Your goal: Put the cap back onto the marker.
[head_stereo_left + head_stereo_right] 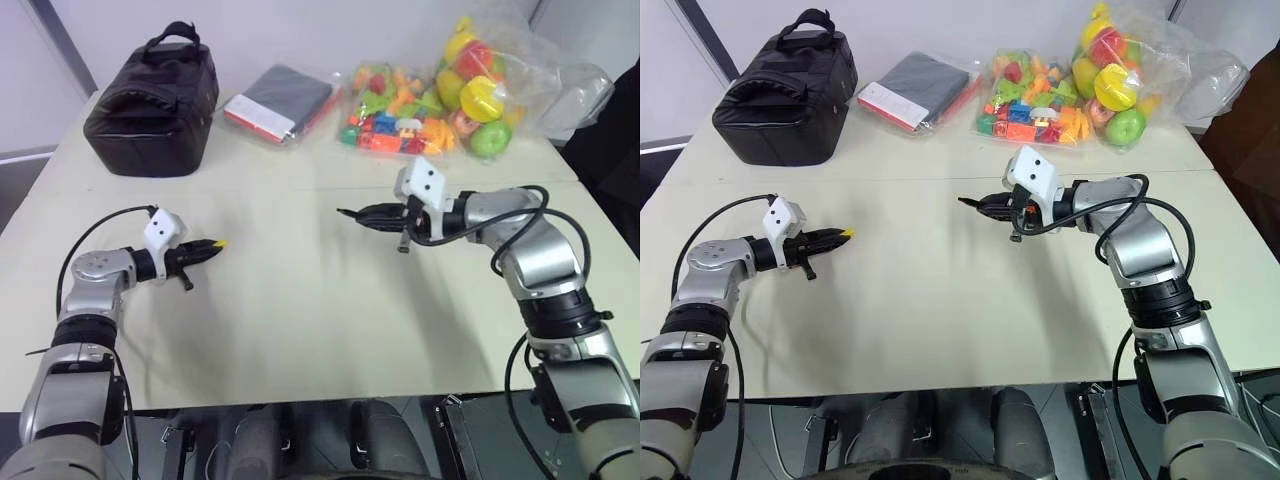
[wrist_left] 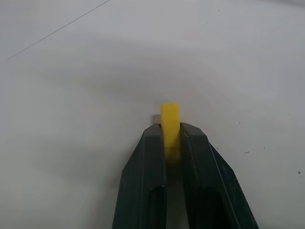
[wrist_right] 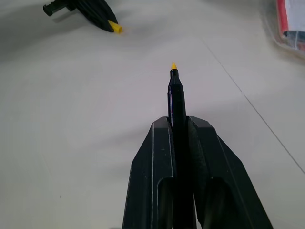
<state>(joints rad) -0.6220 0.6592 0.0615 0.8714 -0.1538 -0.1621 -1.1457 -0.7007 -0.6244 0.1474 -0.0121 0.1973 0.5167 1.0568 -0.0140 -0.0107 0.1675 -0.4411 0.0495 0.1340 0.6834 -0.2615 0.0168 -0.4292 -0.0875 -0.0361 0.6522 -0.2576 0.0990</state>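
My left gripper (image 1: 208,247) is shut on the small yellow cap (image 2: 170,120), which pokes out past the black fingertips (image 2: 152,143) just above the pale table. My right gripper (image 1: 372,215) is shut on the thin black marker (image 3: 175,98), whose yellow-tipped point (image 3: 173,67) sticks out toward the left gripper. Both grippers hover over the table's middle, the left one lower, facing each other, with a wide gap between the cap (image 1: 217,243) and the marker tip (image 1: 342,211). In the right wrist view the left gripper (image 3: 102,19) with the cap (image 3: 115,27) is seen ahead.
At the table's far side stand a black bag (image 1: 155,100), a flat dark pouch in plastic (image 1: 280,100), a pile of coloured toy blocks (image 1: 400,115) and a clear bag of toy fruit (image 1: 480,85). A table seam (image 1: 300,190) runs behind the grippers.
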